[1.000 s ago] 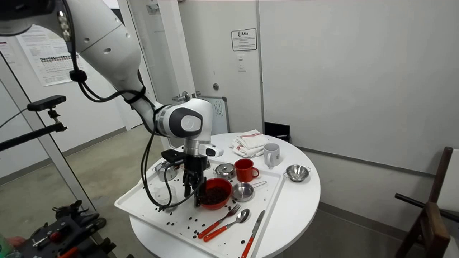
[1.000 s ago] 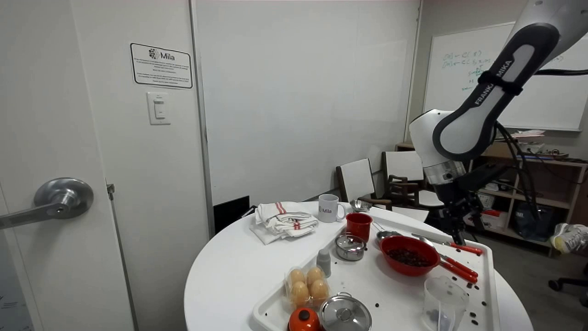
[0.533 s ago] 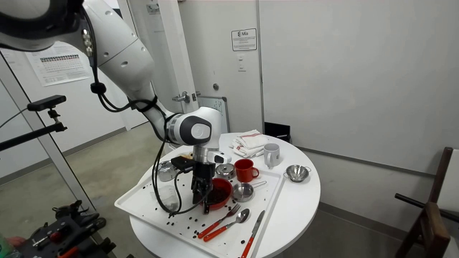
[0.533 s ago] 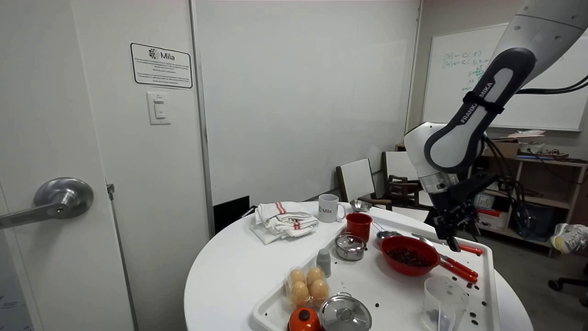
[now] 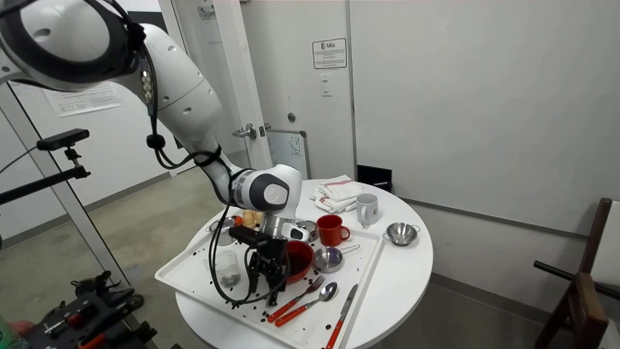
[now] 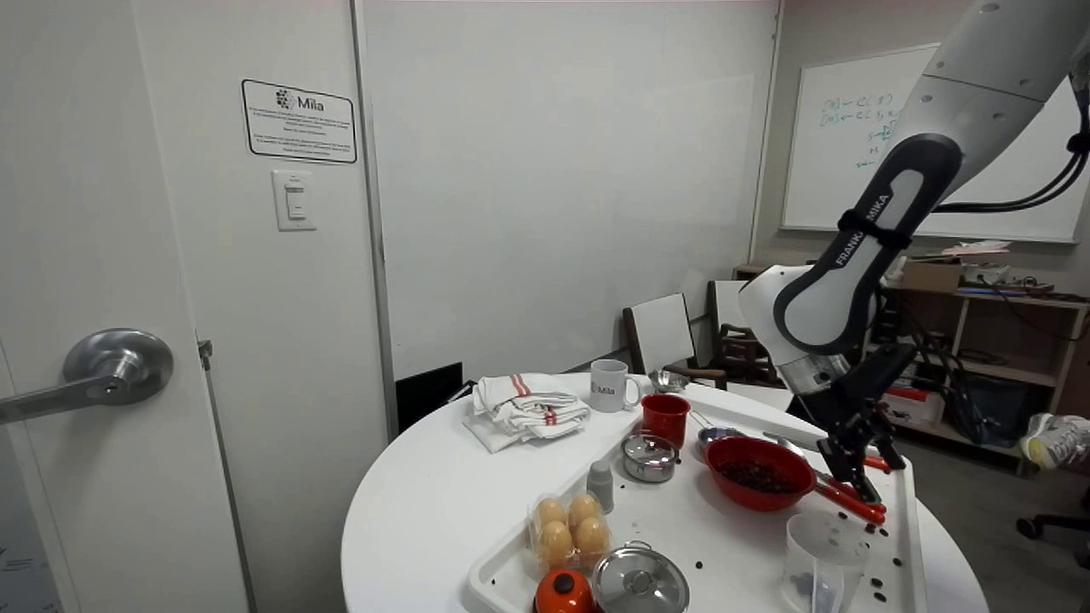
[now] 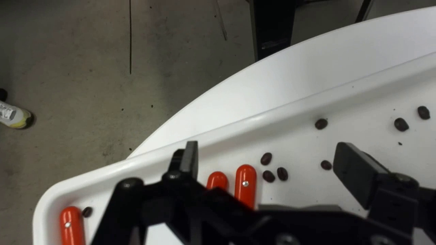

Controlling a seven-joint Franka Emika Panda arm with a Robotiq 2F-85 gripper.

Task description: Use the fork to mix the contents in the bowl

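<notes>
1. Picking up the fork [image 5: 289, 304] seems the step in hand: in an exterior view it lies on the tray [image 5: 193, 274], on the near side of the bowl [image 5: 301, 247], just left of the spoon [image 5: 293, 314].
2. The claw [image 7: 267, 160] stands spread wide, tilted, with nothing in its grasp; how high its tips are above the handles I cannot tell.
3. In the wrist view, two red handles show between the jaws, both toward the left; the right one is probably the fork's, so closing here risks catching the spoon too.
4. Shift away from the spoon until only the fork's handle is straddled, then lower slowly; the gap between handles looks narrow.
5. Squeeze firmly across the handle, as something so slim may swivel.
6. Leave the tines free to reach the contents [image 6: 755, 475], and lift above the bowl's rim before crossing.
</notes>
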